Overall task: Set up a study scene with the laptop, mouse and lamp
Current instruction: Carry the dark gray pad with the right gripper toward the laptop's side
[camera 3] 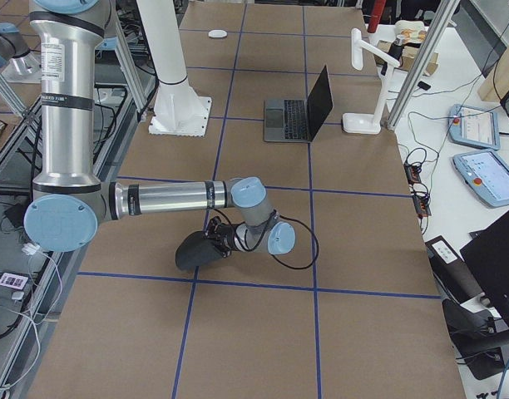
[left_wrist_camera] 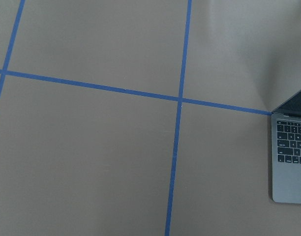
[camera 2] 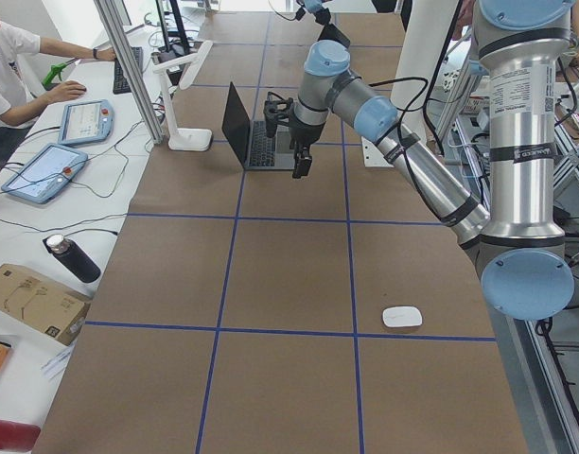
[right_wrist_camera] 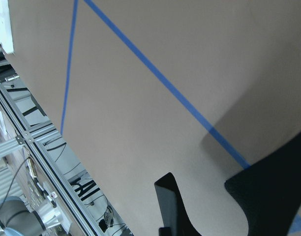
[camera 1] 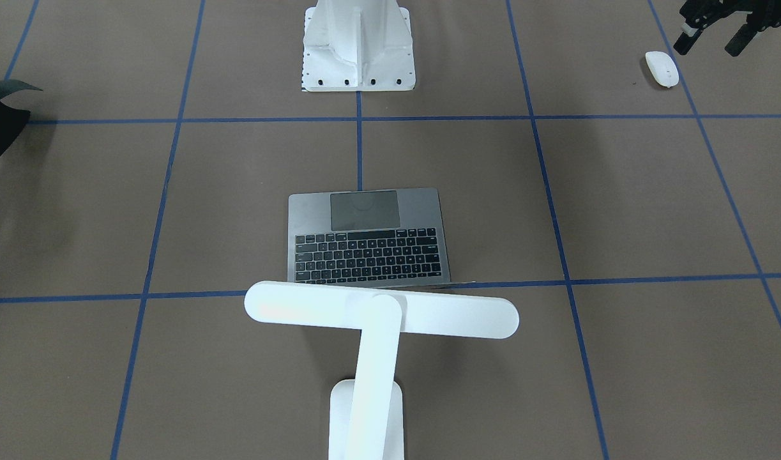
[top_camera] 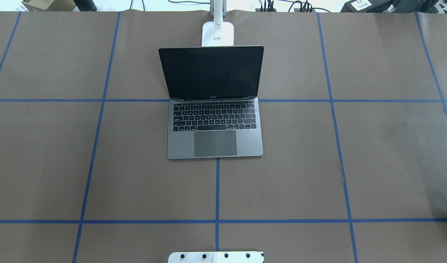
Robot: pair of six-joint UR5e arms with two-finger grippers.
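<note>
The open laptop (top_camera: 214, 124) sits mid-table, its dark screen facing the robot. Behind it stands the lamp (camera 1: 380, 310), its bar head over the laptop's far edge. The mouse (camera 1: 660, 68) lies alone near the robot's side, far out on its left. My left gripper (camera 1: 709, 43) hangs open and empty above the table, just beyond the mouse. My right gripper (camera 3: 225, 239) is low over the table on the robot's right, at a raised black mat (camera 3: 192, 252). One finger (right_wrist_camera: 171, 206) shows beside the mat (right_wrist_camera: 273, 191); the gripper is shut and holds the mat.
The white bolted pedestal (camera 1: 358, 48) stands at the robot's edge, in line with the laptop. A person (camera 2: 10, 66) sits at a side desk with tablets (camera 2: 43, 165), a bottle (camera 2: 72, 257) and a box (camera 2: 34, 301) beyond the table's far edge.
</note>
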